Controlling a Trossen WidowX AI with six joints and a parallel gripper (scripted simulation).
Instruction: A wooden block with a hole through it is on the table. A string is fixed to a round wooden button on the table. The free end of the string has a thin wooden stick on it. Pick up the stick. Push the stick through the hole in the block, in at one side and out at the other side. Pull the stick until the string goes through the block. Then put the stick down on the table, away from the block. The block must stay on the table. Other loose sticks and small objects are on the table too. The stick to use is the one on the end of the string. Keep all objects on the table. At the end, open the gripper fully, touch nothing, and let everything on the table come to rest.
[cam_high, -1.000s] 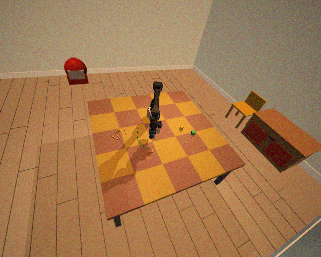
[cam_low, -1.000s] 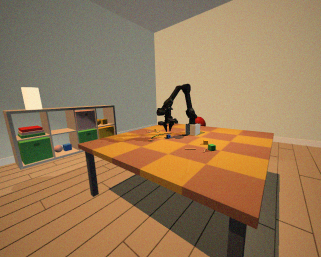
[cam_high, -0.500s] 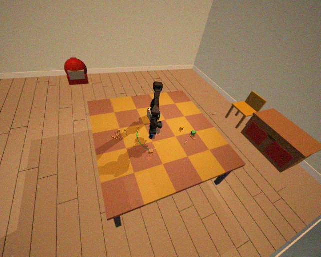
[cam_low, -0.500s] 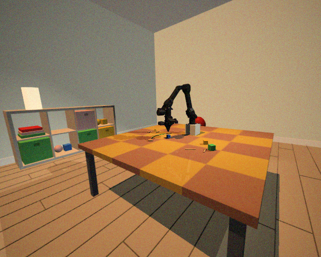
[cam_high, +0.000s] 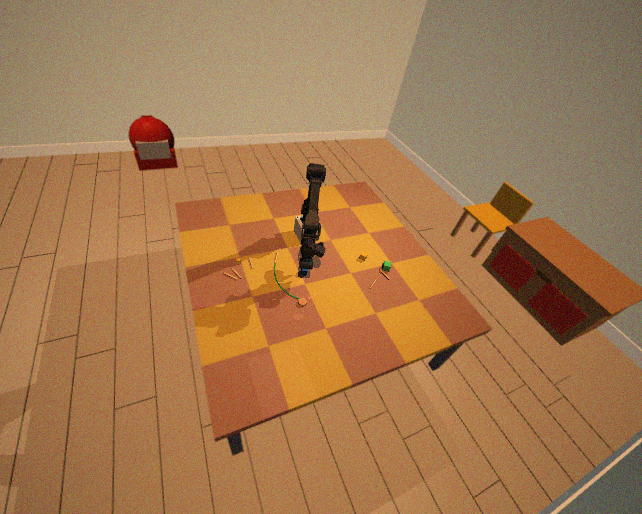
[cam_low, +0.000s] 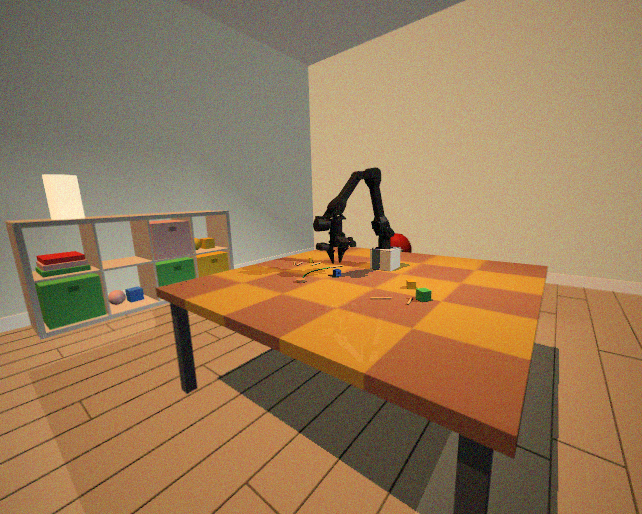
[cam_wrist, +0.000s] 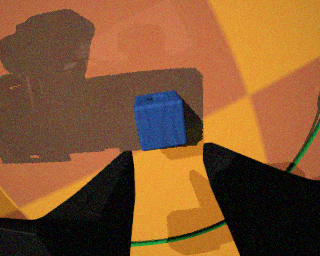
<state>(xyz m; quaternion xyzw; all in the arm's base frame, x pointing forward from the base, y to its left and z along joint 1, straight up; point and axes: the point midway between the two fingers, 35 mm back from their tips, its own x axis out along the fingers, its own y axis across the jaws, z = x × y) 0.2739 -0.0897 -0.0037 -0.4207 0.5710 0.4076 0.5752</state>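
My gripper (cam_low: 336, 261) (cam_wrist: 168, 155) points down, partly open and empty, a little above the table. The green string (cam_high: 277, 278) (cam_low: 313, 270) (cam_wrist: 165, 242) curves from the round button (cam_high: 302, 301) (cam_low: 300, 281) and passes below the fingers. Its thin stick (cam_high: 276, 257) lies at the far end; in the wrist view the left finger seems to hide it. A grey-white block (cam_high: 298, 227) (cam_low: 389, 259) stands near the arm's base; I cannot make out its hole.
A blue cube (cam_high: 303, 273) (cam_low: 336, 273) (cam_wrist: 161, 122) stands close ahead of the fingertips in the wrist view. A green cube (cam_high: 386, 265) (cam_low: 423, 294), a yellow piece (cam_high: 362, 257) (cam_low: 411, 284) and loose sticks lie to one side. More sticks lie by a small yellow piece (cam_high: 238, 260).
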